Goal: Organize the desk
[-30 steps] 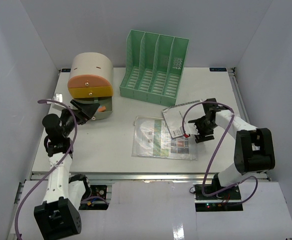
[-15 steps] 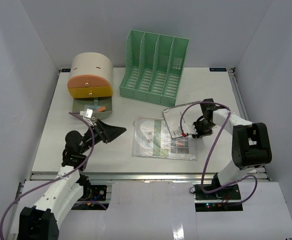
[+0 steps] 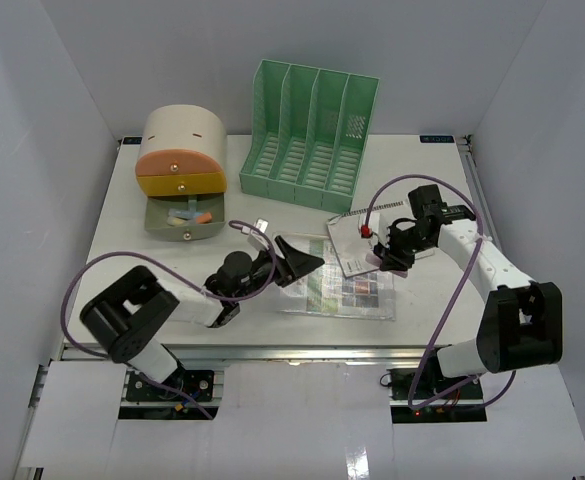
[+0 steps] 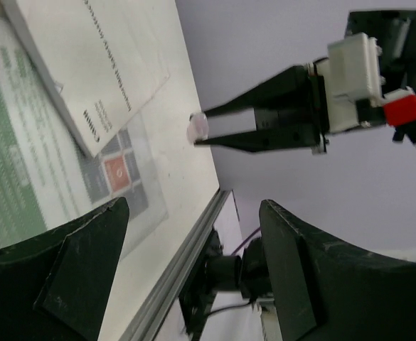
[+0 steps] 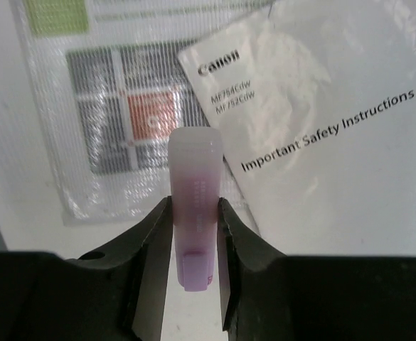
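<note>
Desk point(image 3: 222, 205): the big white tabletop with rail edges fills the booth floor, and everything else sits on it.

Right gripper point(image 5: 195, 213) is pinched on a small pale lilac stick point(image 5: 195, 177). The fingers press its long sides and the rounded end sticks out past the tips. From overhead, this gripper point(image 3: 385, 255) is over the near right corner of the Canon safety booklet point(image 3: 352, 240). The wrist view puts the stick above the spot where the booklet point(image 5: 314, 121) overlaps the clear plastic sleeve point(image 5: 122, 114). Through the left wrist camera I see the right gripper point(image 4: 202, 130) side-on with the stick point(image 4: 195, 128) at its tip. I cannot tell whether the stick touches the desk.

Left gripper point(image 4: 193, 263) is spread wide with nothing between the fingers. Its arm lies low along the near desk, and the gripper point(image 3: 297, 262) points right over the left part of the sleeve point(image 3: 337, 295) — contact I cannot judge.

Back row: a green file rack point(image 3: 307, 135) stands upright at centre. A cream-and-orange drawer box point(image 3: 180, 160) is at the left — its bottom drawer point(image 3: 185, 220) is pulled out, with small coloured bits inside that are too small to name.
</note>
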Controlling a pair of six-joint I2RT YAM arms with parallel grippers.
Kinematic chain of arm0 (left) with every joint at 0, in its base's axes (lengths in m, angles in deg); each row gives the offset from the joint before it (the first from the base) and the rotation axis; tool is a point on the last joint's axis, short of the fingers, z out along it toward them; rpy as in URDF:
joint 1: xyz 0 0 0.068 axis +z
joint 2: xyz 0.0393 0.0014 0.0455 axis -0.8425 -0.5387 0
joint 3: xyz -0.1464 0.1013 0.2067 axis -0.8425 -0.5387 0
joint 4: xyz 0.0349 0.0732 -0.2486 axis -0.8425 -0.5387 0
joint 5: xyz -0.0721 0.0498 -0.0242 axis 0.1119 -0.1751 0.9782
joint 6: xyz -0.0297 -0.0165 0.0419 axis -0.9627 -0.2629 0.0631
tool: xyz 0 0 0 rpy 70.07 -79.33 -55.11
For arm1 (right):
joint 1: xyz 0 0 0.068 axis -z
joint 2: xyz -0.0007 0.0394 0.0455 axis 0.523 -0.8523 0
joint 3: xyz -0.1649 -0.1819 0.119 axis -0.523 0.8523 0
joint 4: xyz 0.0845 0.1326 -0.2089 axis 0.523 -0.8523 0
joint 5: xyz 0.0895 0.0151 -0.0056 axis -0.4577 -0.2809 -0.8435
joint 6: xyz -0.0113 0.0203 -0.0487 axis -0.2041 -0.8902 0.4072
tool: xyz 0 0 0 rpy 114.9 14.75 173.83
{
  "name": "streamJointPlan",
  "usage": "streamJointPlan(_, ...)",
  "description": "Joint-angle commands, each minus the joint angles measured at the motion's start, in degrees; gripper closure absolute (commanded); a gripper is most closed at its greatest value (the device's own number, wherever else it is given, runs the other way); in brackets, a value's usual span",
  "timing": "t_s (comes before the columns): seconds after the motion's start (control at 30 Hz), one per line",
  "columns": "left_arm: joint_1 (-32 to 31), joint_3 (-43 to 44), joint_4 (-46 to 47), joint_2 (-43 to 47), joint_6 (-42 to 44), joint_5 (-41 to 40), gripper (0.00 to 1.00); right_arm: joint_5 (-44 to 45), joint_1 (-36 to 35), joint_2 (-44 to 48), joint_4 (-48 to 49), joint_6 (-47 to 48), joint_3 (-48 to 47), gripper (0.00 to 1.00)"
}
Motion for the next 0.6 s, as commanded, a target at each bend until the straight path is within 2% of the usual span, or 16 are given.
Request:
streamJointPlan(0.0, -2.47, 8.42, 9.77, -9.71, -4.32, -7.93, 0.16, -9.25, -3.26, 4.26, 7.01, -23.84, -0.03, 0.92)
streamJointPlan(0.17, -3.85, 17.84, 5.00, -16.07, -4.35, -11.12, 0.17, -2.02, -8.46, 8.19, 17.51, -40.35, 2.51, 0.92)
streamJointPlan(0.27, -4.24, 21.98, 1.03, -17.21, -3.50, -12.05, 0.19, 3.01, -10.91, 9.07, 21.64, -46.56, 2.38, 0.92)
streamJointPlan(0.37, -4.66, 24.20, -3.42, -17.44, -2.50, -14.47, 0.22, 5.73, -12.50, 9.12, 23.29, -50.54, 2.29, 0.92)
streamJointPlan(0.57, -5.19, 25.66, -6.99, -17.35, 0.29, -14.38, 0.32, 8.79, -14.30, 7.10, 26.08, -56.50, 1.53, 0.92)
